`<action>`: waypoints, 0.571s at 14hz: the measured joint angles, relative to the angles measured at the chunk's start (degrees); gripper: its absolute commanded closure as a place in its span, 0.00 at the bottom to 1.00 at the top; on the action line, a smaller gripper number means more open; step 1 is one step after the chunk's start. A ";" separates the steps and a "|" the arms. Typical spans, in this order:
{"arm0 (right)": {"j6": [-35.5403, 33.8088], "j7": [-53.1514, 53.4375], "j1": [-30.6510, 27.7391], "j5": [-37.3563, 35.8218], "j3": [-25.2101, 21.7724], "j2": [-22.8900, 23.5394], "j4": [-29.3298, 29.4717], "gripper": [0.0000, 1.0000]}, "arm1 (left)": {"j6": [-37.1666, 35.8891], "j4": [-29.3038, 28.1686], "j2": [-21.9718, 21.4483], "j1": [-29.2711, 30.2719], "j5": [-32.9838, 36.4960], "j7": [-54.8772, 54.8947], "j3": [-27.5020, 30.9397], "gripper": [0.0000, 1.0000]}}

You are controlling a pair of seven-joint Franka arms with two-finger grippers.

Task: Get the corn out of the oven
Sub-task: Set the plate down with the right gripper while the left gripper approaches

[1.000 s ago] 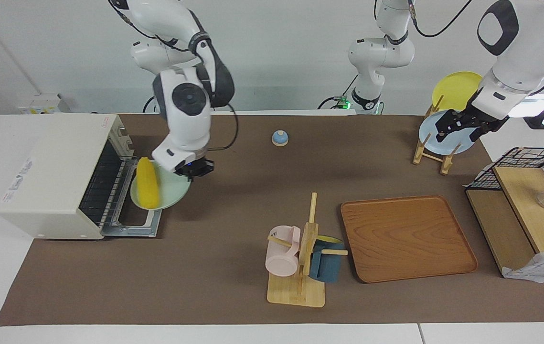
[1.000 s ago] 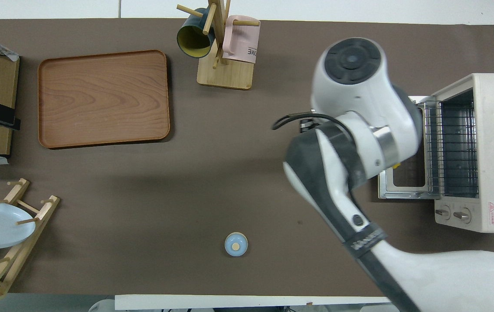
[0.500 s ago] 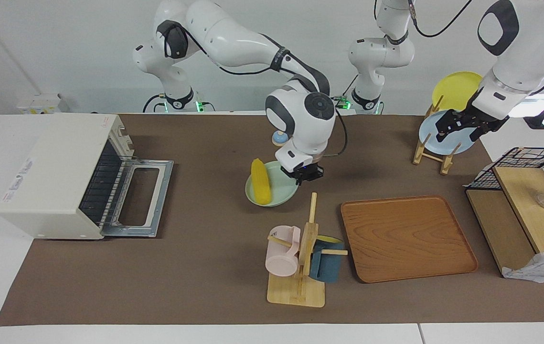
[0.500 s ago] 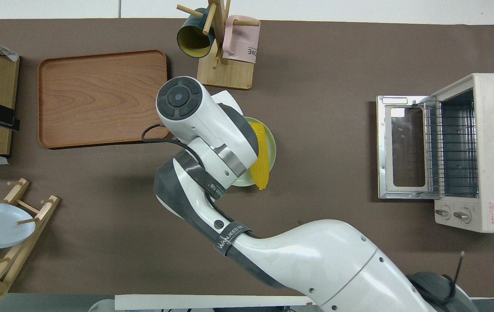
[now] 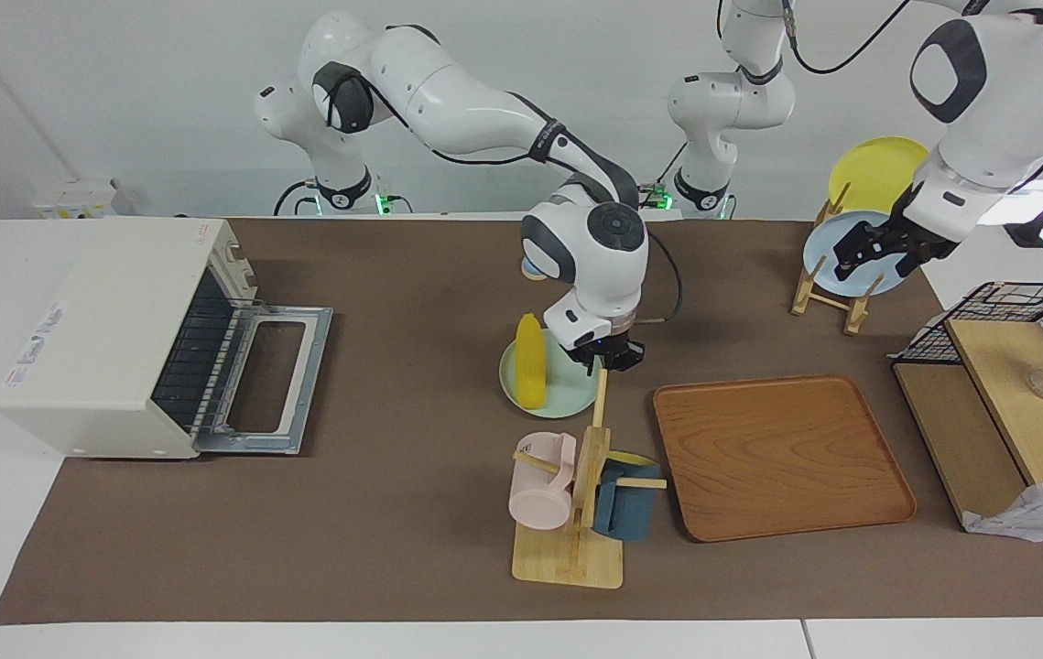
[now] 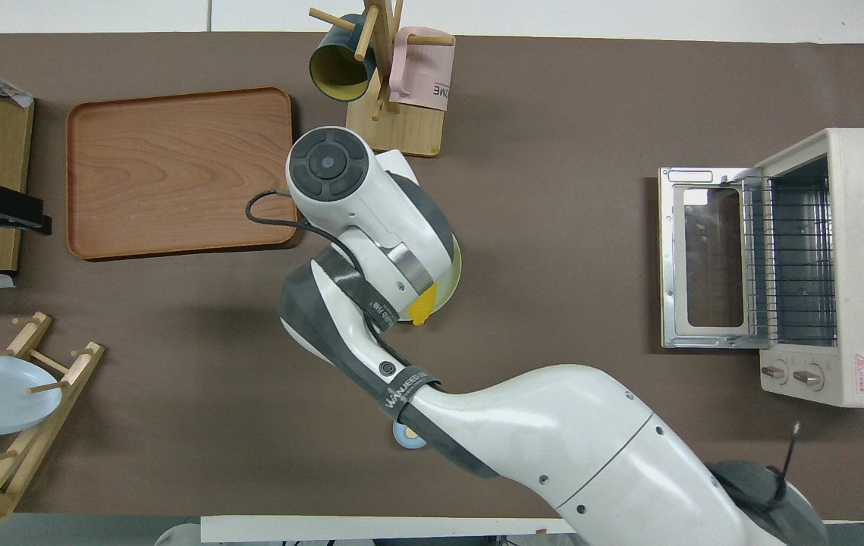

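The corn [image 5: 531,373] lies on a pale green plate [image 5: 567,389] in the middle of the table, between the oven and the wooden tray. My right gripper [image 5: 610,359] is opening on the plate's rim on the tray's side, low over the brown mat. In the overhead view only the corn's tip [image 6: 422,309] and a strip of the plate's rim [image 6: 454,274] show from under the right arm. The off-white oven [image 5: 118,320] stands at the right arm's end, its door [image 5: 269,380] open flat and its rack bare. My left gripper [image 5: 883,252] waits over the wire basket's edge.
A mug tree [image 5: 581,485] with a pink and a blue mug stands just farther from the robots than the plate. A wooden tray [image 5: 782,456] lies beside it. A rack [image 5: 828,293] holds a blue and a yellow plate. A black wire basket [image 5: 1006,316] is at the left arm's end.
My right gripper has carried the plate with the corn from the oven's open door to the middle of the table, then lower and closer to the mug tree. The left gripper shifted slightly.
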 measured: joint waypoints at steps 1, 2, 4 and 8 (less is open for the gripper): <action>-1.10 -1.61 -2.34 0.00 -0.04 -2.03 -0.28 0.44 | 2.38 -3.44 -1.16 -1.48 0.00 -1.96 -0.27 0.00; -2.89 -5.23 -5.07 0.01 -0.05 -4.36 -1.22 0.45 | 4.19 -6.11 -1.97 -3.42 0.00 -4.33 -0.46 0.00; -7.60 -16.32 -11.69 0.17 -0.10 -10.45 -7.26 0.55 | 10.43 -10.02 -1.94 -10.10 -0.04 -13.68 -0.72 0.00; -3.59 -36.45 -23.27 0.33 -0.18 -21.04 -30.51 0.89 | 28.14 -12.32 8.02 -29.69 0.05 -39.81 -1.52 0.00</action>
